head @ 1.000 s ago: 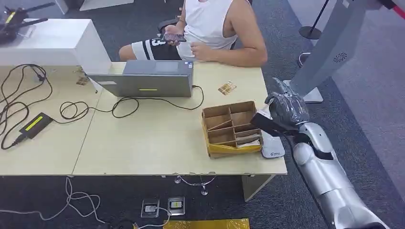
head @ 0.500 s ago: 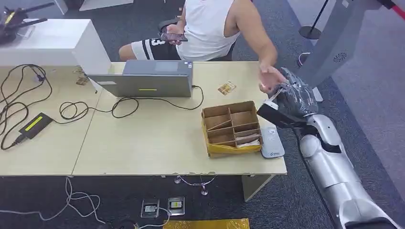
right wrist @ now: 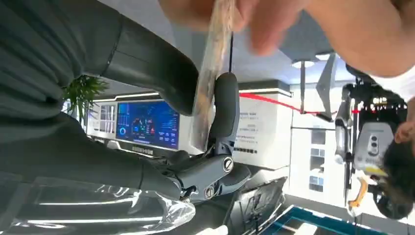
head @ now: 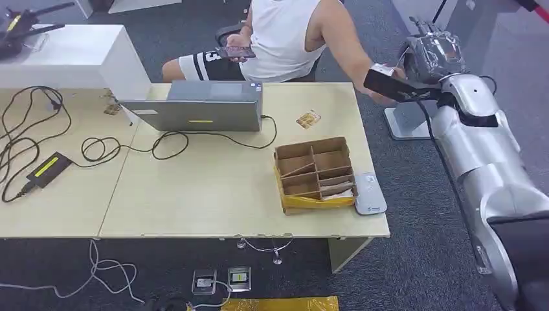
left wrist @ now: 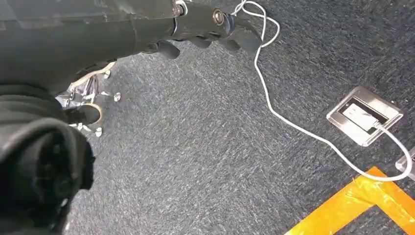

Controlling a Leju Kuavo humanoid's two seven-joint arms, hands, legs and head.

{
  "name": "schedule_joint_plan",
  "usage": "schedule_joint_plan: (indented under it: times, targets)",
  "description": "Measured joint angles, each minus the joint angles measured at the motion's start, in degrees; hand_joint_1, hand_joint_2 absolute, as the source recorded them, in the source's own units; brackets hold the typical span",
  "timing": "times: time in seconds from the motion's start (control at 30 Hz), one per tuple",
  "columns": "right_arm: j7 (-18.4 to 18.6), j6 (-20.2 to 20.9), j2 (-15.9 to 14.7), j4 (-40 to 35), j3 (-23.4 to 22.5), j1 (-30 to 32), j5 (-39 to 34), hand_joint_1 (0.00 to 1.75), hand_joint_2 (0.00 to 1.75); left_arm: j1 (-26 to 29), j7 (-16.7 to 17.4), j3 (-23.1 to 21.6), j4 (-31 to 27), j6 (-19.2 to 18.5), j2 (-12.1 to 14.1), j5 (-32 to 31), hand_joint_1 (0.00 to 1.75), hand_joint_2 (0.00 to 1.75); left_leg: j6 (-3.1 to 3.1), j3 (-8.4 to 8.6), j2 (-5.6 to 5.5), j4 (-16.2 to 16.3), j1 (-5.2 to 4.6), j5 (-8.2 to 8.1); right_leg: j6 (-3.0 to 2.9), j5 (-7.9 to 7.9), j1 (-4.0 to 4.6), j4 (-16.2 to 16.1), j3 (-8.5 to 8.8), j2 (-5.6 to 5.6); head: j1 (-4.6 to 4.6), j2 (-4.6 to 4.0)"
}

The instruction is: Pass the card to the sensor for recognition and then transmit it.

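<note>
My right hand (head: 428, 57) is raised beyond the table's far right corner, level with the seated person (head: 285, 35). In the right wrist view the card (right wrist: 209, 78) stands edge-on, pinched between my thick thumb (right wrist: 147, 63) and a dark finger (right wrist: 226, 107). The person's fingers (right wrist: 230, 12) close on the card's far end. In the head view the person's arm (head: 353, 58) reaches to my hand. The grey-white sensor pad (head: 369, 193) lies on the table's right edge, well below the hand. My left hand (left wrist: 210, 24) hangs over the carpet, fingers apart, holding nothing.
A divided cardboard box (head: 314, 172) sits left of the sensor. Another card (head: 308, 119) lies on the table behind it. A laptop (head: 201, 107), cables (head: 97, 149) and a power brick (head: 46, 170) occupy the table's left. A grey stand (head: 414, 123) rises at the right.
My right hand has risen from above the sensor up and back toward the person, carrying the card. The person's arm has reached out and its fingers now hold the card's end.
</note>
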Motion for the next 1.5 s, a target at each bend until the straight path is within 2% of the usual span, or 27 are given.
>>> schedule_joint_plan:
  times: [0.3,0.37,0.4,0.43,0.83,1.03,1.17,1.3,1.4,1.5]
  targets:
    - [0.5,0.7,2.1,6.0,2.4,-0.5,0.2,1.75,1.75,0.8,0.0,0.0,0.0,0.8,-0.1,0.5,0.0,0.0,-0.01,0.02,0.01,0.0,0.0,0.0,0.0,0.0,0.0,0.0,0.0,-0.01,-0.02,0.0]
    - [0.5,0.7,2.3,6.5,2.7,-0.5,0.2,1.69,1.75,0.8,0.0,0.0,0.0,0.8,-0.1,0.5,0.0,0.0,-0.01,0.02,0.0,0.0,0.0,0.0,0.0,0.0,0.0,0.0,0.0,-0.03,-0.02,0.0]
    - [0.5,0.7,2.4,6.8,2.8,-0.5,0.2,0.66,1.75,0.8,0.0,0.0,0.0,0.7,0.0,0.5,0.0,0.0,0.0,0.01,0.0,0.0,0.0,0.0,0.0,0.0,0.0,0.0,0.0,-0.03,0.0,0.0]
    - [0.5,0.7,2.6,7.1,2.8,-0.4,0.2,0.0,1.75,0.9,0.0,0.0,0.0,0.7,0.0,0.7,0.0,0.0,0.0,0.01,0.0,0.0,0.0,0.0,0.0,0.0,0.0,0.0,0.0,-0.03,-0.02,0.0]
    - [0.2,-1.5,3.4,9.0,3.6,-0.4,-0.4,0.0,1.75,1.4,-0.6,0.0,0.0,1.1,0.0,1.1,0.0,0.0,-0.01,0.02,0.01,0.0,0.0,0.0,0.0,0.0,0.0,0.0,0.0,0.02,0.0,0.0]
    - [-1.8,-9.5,3.4,9.2,3.3,-0.9,-3.8,0.0,1.75,1.7,-0.7,0.0,0.0,1.9,0.0,1.5,0.0,0.0,-0.01,0.05,0.02,0.0,0.0,0.0,0.0,0.0,0.0,0.0,-0.01,0.03,0.0,0.0]
    - [-3.2,-15.4,2.3,9.2,2.3,-2.1,-5.8,0.0,1.75,2.1,-0.7,0.0,0.0,2.6,0.0,1.8,0.0,0.0,0.0,0.08,0.01,0.0,0.0,0.0,0.0,0.0,0.0,0.0,-0.01,0.02,0.0,-0.02]
    - [-4.5,-22.0,-1.4,7.5,0.3,-3.1,-6.6,0.0,1.75,2.8,-0.7,0.1,0.0,3.3,0.0,2.2,0.0,0.0,0.0,0.09,-0.01,0.1,-0.01,0.0,0.0,0.0,-0.02,-0.1,0.0,-0.01,-0.02,0.0]
    - [-5.4,-22.8,-5.9,3.9,-3.5,-3.2,-5.7,0.0,1.75,3.5,-0.7,0.2,0.0,3.8,0.0,2.5,0.0,0.0,0.04,0.04,-0.12,0.1,-0.02,-0.03,0.0,0.0,-0.03,-0.1,0.03,-0.11,0.02,0.0]
    - [-8.0,-22.8,-10.4,0.8,-9.3,-2.8,-5.1,0.0,1.75,4.0,-0.7,0.2,0.0,4.3,0.1,3.0,0.0,0.0,0.04,0.08,-0.07,0.1,-0.05,-0.07,0.01,0.0,-0.05,-0.1,0.01,-0.08,-0.02,0.0]
